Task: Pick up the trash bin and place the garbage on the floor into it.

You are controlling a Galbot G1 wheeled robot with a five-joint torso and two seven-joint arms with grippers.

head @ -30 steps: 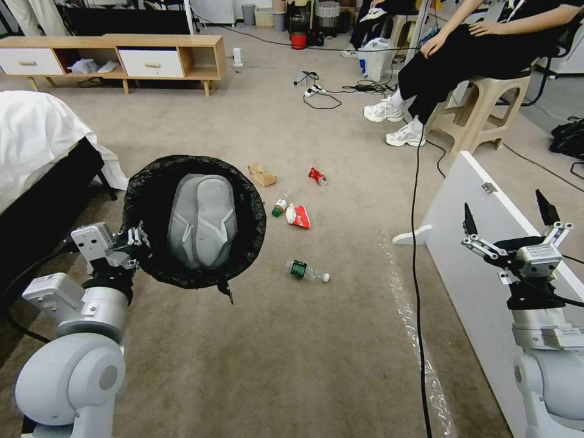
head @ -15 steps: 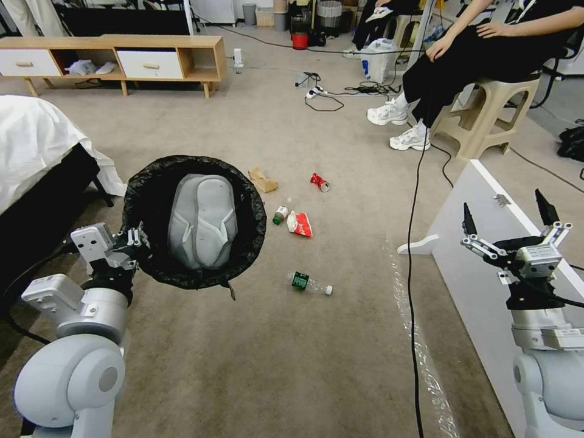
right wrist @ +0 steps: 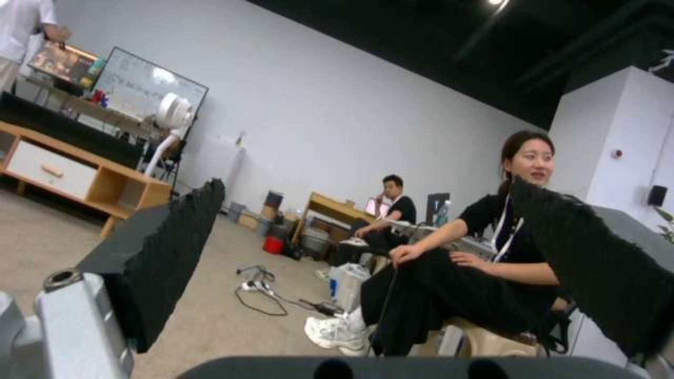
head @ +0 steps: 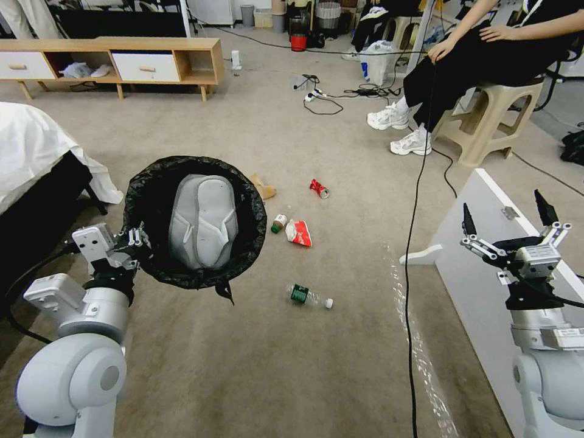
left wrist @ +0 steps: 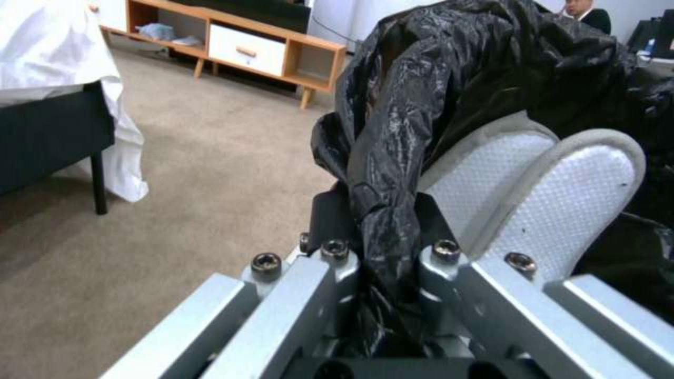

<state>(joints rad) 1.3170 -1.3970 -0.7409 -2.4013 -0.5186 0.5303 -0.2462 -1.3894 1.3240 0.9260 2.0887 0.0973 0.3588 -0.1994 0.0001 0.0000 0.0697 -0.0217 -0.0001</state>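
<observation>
**Bin carried toward the litter; nothing gathered yet**

Shifted as a whole is the head view since a second ago: litter, bed and white panel have all slid lower in the frame while both arms sit at the same spots, so camera travel with the base is noted, not movement of the things.

- The trash bin is held off the floor at centre left of the head view, mouth up. A pair of grey slipper soles is seen standing inside it.
- The left pincer is clamped on the bin's rim at its left edge; in the left wrist view the black bag liner is pinched between the two metal fingers. A rim grip is judged to keep the opening clear for dropping things in.
- The right pincer is held up at the right of the frame, over the white panel, its black pads wide apart and nothing between them; it is judged to be kept free for picking.
- The garbage lies on the carpet just right of the bin: a brown cardboard piece partly hidden by the bin's rim, a crushed red can, a small bottle touching or just beside a red-and-white wrapper, and a green-labelled bottle lower down, apart from the rest.
- A black cable runs down the frame between the litter and the right arm; snagging is judged a risk on any reach across it.
</observation>
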